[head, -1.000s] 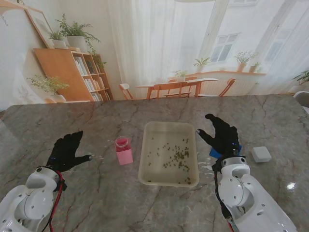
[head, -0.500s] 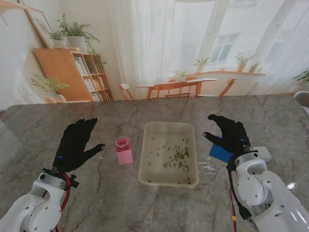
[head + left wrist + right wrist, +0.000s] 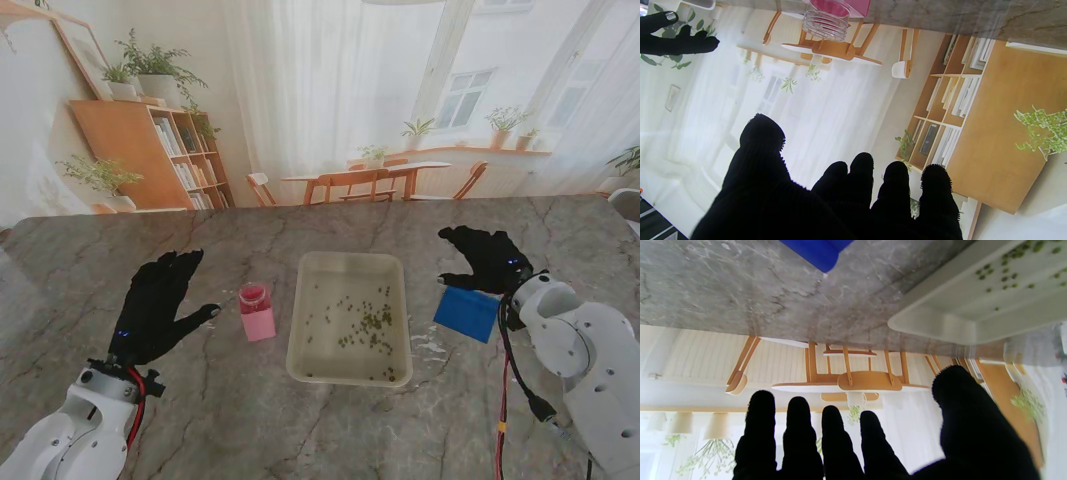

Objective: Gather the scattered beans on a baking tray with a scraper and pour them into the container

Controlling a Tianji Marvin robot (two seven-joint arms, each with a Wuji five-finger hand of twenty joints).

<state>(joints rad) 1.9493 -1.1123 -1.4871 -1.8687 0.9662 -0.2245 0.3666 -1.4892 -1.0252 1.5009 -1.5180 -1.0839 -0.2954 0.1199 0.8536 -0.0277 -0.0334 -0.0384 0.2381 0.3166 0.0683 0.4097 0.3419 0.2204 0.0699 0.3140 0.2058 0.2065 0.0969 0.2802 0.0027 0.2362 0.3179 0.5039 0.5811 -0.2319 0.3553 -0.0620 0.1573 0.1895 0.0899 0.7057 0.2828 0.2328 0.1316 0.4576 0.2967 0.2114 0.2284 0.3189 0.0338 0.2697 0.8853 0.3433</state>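
1. Marble-patterned grey stone forms the table (image 3: pixel 300 430), and a cream baking tray (image 3: pixel 349 372) sits near its middle, lengthwise from the near edge toward the far edge.
2. Green beans (image 3: pixel 365 322) lie scattered inside the tray, thickest across its centre, with a few close to its near wall.
3. Just off the tray's left side stands a pink container (image 3: pixel 256 311) with a clear open neck, upright and apart from the tray.
4. Off the tray's right side a blue scraper (image 3: pixel 467 313) lies flat on the stone, near the tray but not touching it.
5. Left hand (image 3: pixel 160 306), black-gloved, hovers over the left part of the table beside the container, fingers (image 3: pixel 862 173) spread and holding nothing, thumb pointing toward the container.
6. Right hand (image 3: pixel 487 260) hovers at the scraper's far edge, fingers (image 3: pixel 796 426) apart and slightly curled, gripping nothing; no fingertip touches the scraper.
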